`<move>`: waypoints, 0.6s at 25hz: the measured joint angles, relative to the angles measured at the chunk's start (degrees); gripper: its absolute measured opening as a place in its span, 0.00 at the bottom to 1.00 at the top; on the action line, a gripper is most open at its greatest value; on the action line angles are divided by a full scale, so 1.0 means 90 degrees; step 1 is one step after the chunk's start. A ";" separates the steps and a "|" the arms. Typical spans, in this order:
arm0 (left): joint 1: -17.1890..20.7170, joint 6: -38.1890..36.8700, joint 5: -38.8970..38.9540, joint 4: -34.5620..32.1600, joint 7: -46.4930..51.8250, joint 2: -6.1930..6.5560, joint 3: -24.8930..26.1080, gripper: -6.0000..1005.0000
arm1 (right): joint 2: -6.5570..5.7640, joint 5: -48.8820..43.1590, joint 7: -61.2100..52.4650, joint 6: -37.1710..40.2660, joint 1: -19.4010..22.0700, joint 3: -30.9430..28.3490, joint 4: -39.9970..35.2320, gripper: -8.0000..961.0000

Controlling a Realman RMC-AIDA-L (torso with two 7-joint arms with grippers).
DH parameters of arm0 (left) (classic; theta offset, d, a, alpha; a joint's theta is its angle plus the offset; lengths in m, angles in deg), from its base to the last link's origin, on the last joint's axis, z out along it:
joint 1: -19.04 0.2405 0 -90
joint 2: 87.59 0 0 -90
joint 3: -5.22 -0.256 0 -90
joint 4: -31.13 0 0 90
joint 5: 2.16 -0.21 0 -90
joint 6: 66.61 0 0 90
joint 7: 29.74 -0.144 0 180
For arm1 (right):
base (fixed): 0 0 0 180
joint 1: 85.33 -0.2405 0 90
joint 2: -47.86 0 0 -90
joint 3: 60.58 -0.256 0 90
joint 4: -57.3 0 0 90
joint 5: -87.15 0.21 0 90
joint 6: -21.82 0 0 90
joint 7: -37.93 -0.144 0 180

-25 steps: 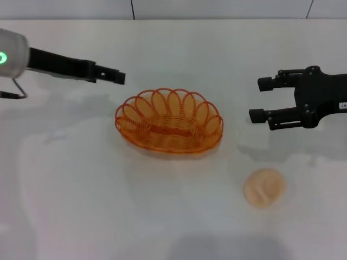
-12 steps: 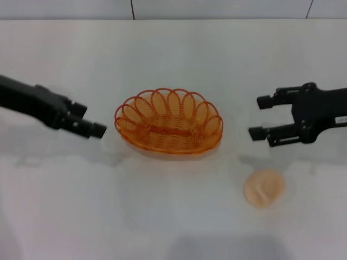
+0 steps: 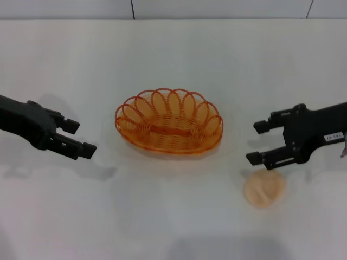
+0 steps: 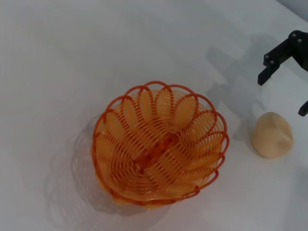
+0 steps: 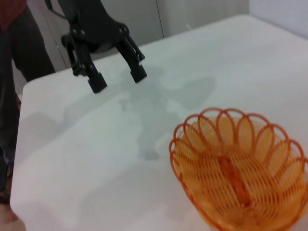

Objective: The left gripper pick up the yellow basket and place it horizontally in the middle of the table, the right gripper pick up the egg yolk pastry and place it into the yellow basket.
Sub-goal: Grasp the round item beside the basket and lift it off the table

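- Yellow basket (image 3: 169,122): oval, orange-yellow translucent woven wire w/ looped scalloped rim; upright, nothing inside, mid surface (image 3: 173,216).
- Egg yolk pastry (image 3: 264,188): small round peach-beige dome, faint creases on top; on surface, right-front of basket, apart from it.
- Left gripper (image 3: 77,138): fingers spread, holding nothing; left of basket, not touching.
- Right gripper (image 3: 257,142): fingers spread, holding nothing; just above/behind pastry. Small white label on body, text unreadable.

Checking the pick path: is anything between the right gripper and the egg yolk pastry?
Nothing visible. The right gripper, open, hangs just behind the egg yolk pastry, with only bare table between them; the yellow basket sits off to the side.
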 joint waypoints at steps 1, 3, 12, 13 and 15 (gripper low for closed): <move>0.0002 -0.0002 -0.0019 0.0000 -0.0002 -0.0014 -0.0004 0.89 | 0.0000 -0.0035 -0.0031 -0.0006 0.0008 0.0019 -0.0001 0.75; 0.0007 -0.0004 -0.0057 0.0018 -0.0012 -0.0039 -0.0031 0.89 | 0.0000 -0.0109 -0.0087 -0.0036 0.0036 0.0036 0.0017 0.75; 0.0011 0.0054 -0.0106 0.0063 -0.0025 -0.0119 -0.0109 0.89 | 0.0002 -0.0655 -0.0479 0.0025 0.0092 0.0033 0.0057 0.75; 0.0011 0.0061 -0.0106 0.0065 -0.0026 -0.0123 -0.0109 0.89 | 0.0002 -0.0655 -0.0479 0.0025 0.0092 0.0033 0.0057 0.75; 0.0011 0.0076 -0.0106 0.0069 -0.0026 -0.0136 -0.0111 0.89 | 0.0002 -0.0745 -0.0539 0.0064 0.0149 0.0034 0.0053 0.75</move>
